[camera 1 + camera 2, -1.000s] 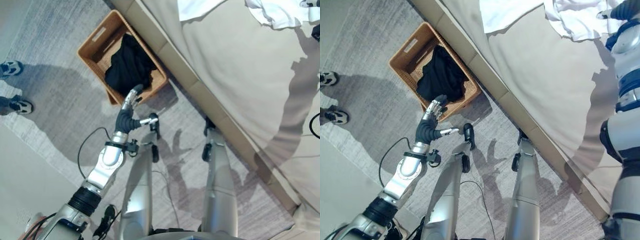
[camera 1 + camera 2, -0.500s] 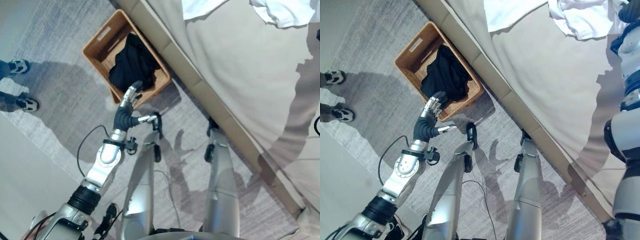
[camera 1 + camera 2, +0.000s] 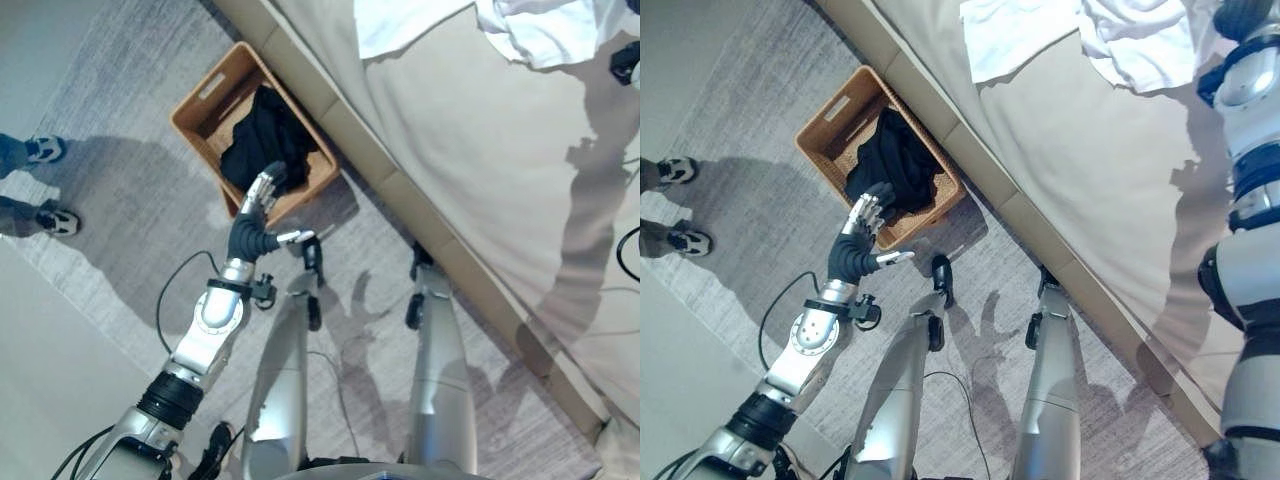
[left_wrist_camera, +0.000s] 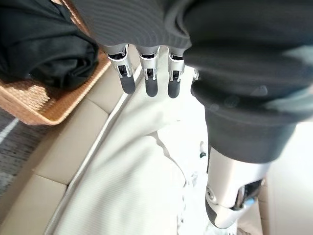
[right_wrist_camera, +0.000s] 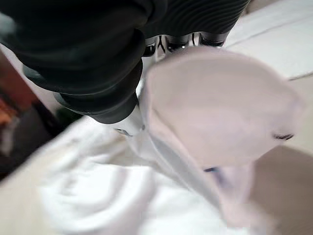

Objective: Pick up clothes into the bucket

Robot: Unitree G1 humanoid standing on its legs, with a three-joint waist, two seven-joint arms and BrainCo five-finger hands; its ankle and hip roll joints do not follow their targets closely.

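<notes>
A brown woven basket (image 3: 200, 100) stands on the carpet against the bed's base. A black garment (image 3: 262, 140) lies piled inside it. My left hand (image 3: 862, 222) hovers open at the basket's near rim with nothing in it, its straight fingers (image 4: 149, 73) pointing past the black garment. On the bed's far right lies a heap of white clothes (image 3: 540, 30). My right hand (image 3: 1240, 15) is at this heap. In the right wrist view a fold of white garment (image 5: 215, 112) rises right in front of the right hand (image 5: 98, 49).
The beige bed (image 3: 480, 150) runs diagonally across the right, with a flat white cloth (image 3: 400, 20) near its top edge. A person's shoes (image 3: 45, 150) stand on the grey carpet at the far left.
The whole view has shifted a little. My left hand stays open by the basket's near rim. The white clothes by my right hand look more bunched.
</notes>
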